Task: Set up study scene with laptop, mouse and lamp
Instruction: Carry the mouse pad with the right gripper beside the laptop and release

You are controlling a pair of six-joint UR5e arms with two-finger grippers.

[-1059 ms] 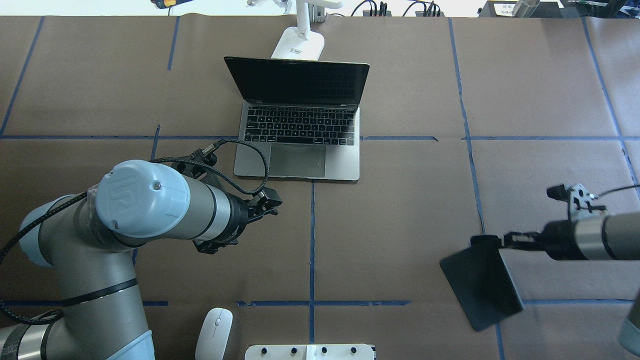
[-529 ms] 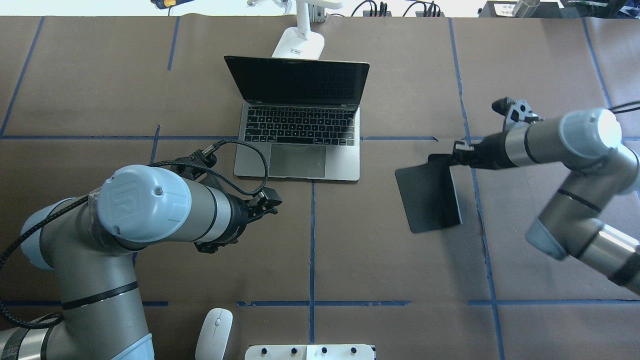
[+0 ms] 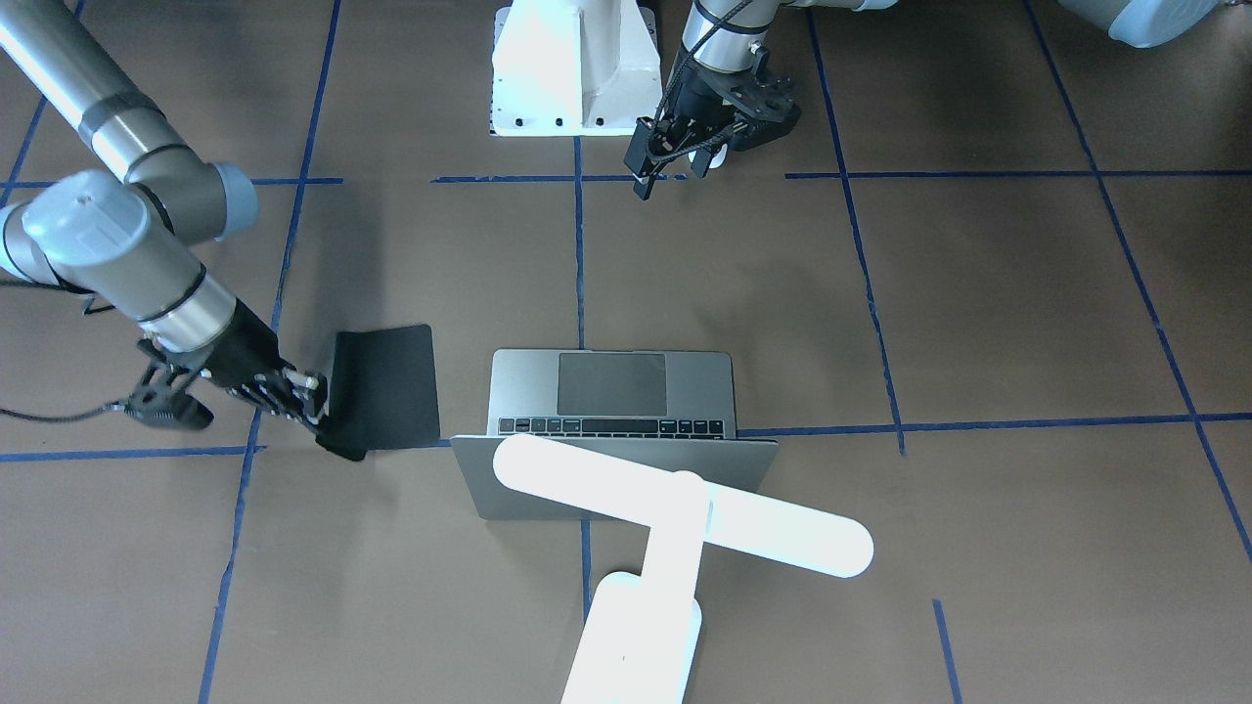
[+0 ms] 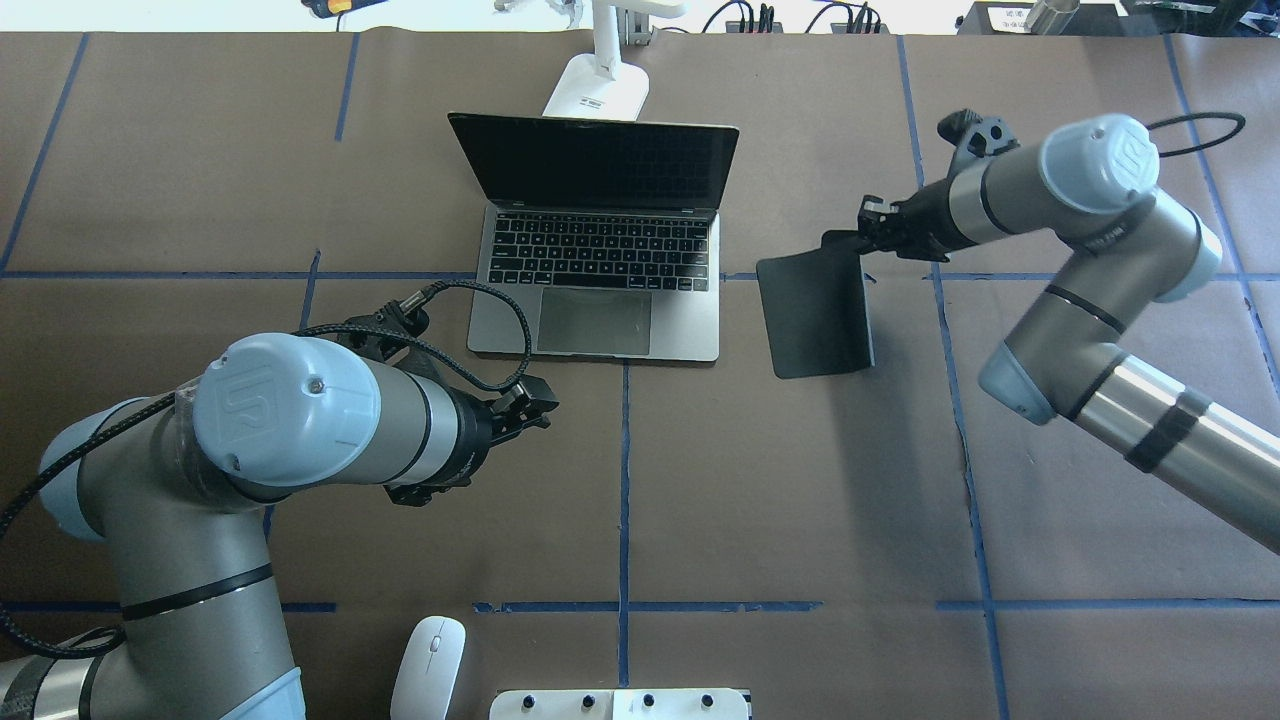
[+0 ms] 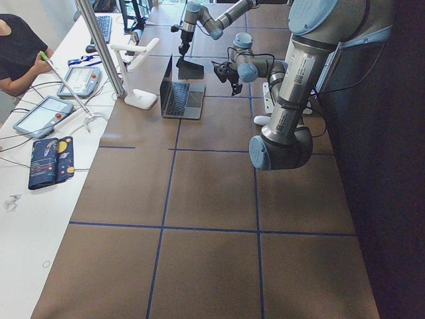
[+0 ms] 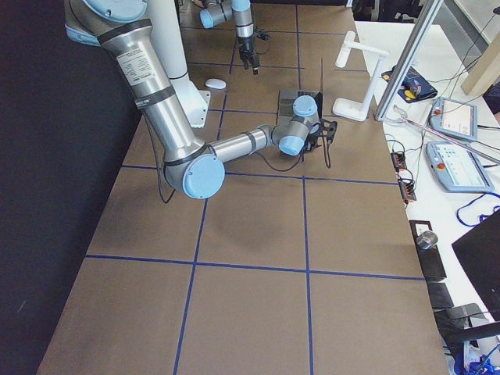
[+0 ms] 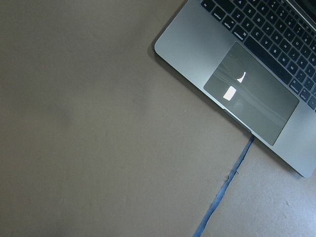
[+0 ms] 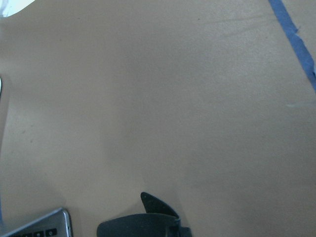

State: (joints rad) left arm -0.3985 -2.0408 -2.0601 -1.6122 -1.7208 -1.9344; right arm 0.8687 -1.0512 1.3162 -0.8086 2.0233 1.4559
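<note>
We see a worktop (image 4: 800, 480) papered in matt brown with blue tape lines (image 4: 624, 480), a laptop (image 4: 693, 320) of matt grey metal with a glossy black screen, a limp matt black pad (image 4: 815, 315), and smooth white plastic on lamp (image 3: 685, 508) and mouse (image 4: 428, 655).

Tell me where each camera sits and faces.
Front: across the table, facing the robot, steeply down on lamp, laptop, black pad; both arms.
Overhead: behind the robot, looking forward-down; both arms, mouse.
Left side: table's left end, looking along it; left arm nearest.
Right side: opposite end; right arm nearest.
Left wrist: down on laptop corner; no hand visible.
Right wrist: down on table, laptop corner.
Shared: front and overhead show right hand gripping pad.
</note>
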